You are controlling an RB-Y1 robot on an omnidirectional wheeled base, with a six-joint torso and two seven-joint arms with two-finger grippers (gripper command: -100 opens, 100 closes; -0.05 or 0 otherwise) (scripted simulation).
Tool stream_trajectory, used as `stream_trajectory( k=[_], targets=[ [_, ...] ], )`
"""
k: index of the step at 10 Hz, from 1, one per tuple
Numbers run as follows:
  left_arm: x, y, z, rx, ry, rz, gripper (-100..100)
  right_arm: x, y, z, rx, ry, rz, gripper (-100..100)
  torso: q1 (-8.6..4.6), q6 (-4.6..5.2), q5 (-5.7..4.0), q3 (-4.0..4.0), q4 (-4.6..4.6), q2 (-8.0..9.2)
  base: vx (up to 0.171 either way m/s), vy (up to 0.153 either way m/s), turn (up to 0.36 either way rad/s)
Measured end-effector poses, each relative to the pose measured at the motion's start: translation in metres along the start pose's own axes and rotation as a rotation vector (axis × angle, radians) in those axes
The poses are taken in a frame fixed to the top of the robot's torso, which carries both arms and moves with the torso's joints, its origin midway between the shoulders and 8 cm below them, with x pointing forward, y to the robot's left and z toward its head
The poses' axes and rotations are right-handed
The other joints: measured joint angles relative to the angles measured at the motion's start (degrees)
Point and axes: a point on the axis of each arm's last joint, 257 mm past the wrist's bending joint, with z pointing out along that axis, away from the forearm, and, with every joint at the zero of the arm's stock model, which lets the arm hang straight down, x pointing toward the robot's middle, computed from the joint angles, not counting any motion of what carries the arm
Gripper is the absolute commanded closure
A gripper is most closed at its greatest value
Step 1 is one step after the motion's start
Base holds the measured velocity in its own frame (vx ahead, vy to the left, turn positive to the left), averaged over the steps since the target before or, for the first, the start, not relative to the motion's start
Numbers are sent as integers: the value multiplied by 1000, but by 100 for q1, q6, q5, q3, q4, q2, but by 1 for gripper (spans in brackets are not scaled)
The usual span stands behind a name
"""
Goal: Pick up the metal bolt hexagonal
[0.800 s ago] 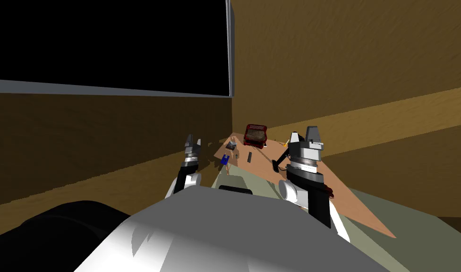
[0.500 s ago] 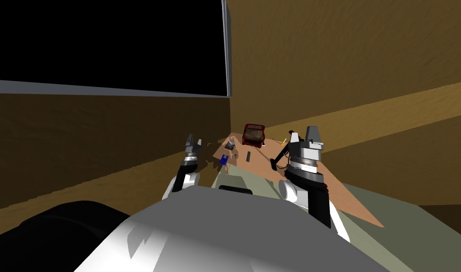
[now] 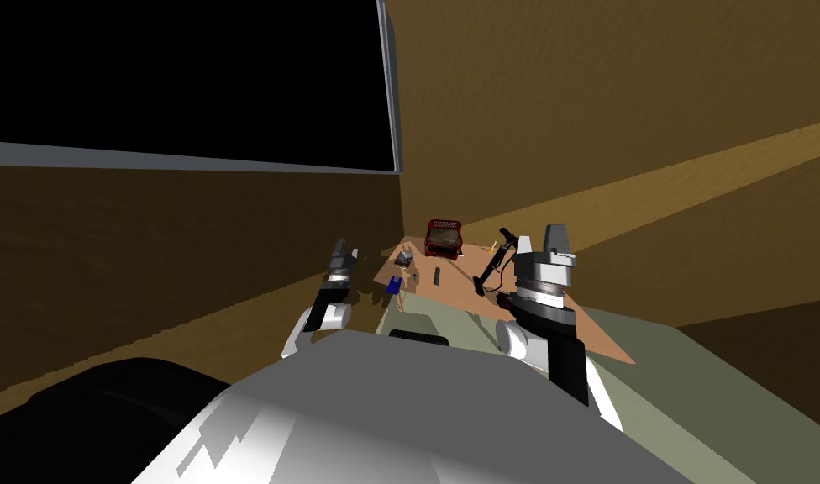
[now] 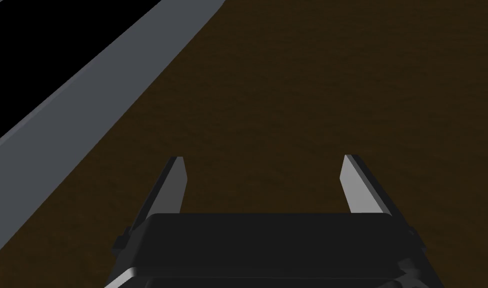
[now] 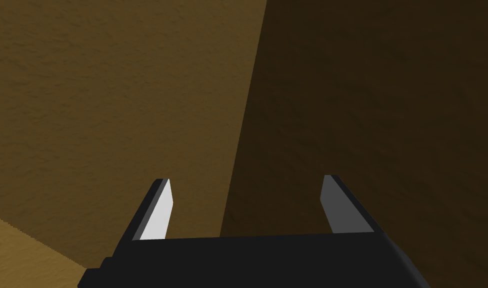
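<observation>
A low brown table top sits in the corner of the room, ahead of me in the head view. Small things lie on it: a grey lump, a short dark bar, a blue piece and a tiny dark speck. They are too small to tell which is the hexagonal bolt. My left gripper is raised left of the table, open and empty, facing a dark brown wall. My right gripper is raised over the table's right part, open and empty.
A red ribbed box stands at the table's back. A long black tool and a small yellow item lie right of the middle. Brown walls close the corner, with a black window area on the left. An olive-grey floor lies to the right.
The whole head view has slid left, so I have turned to the right. The table now looks a little further off. My left arm has shifted slightly to the left.
</observation>
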Motion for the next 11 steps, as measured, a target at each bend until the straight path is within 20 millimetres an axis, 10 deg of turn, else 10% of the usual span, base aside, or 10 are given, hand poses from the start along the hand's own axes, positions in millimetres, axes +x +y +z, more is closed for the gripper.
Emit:
stream_trajectory(
  k=[11],
  targets=[
    [-48, 58, 17, -206, -88, -16, -100, 0, 0, 0, 0, 0, 0, 0, -3, -2, -1, -2, -1, -3, -14, 16, -187]
  ],
)
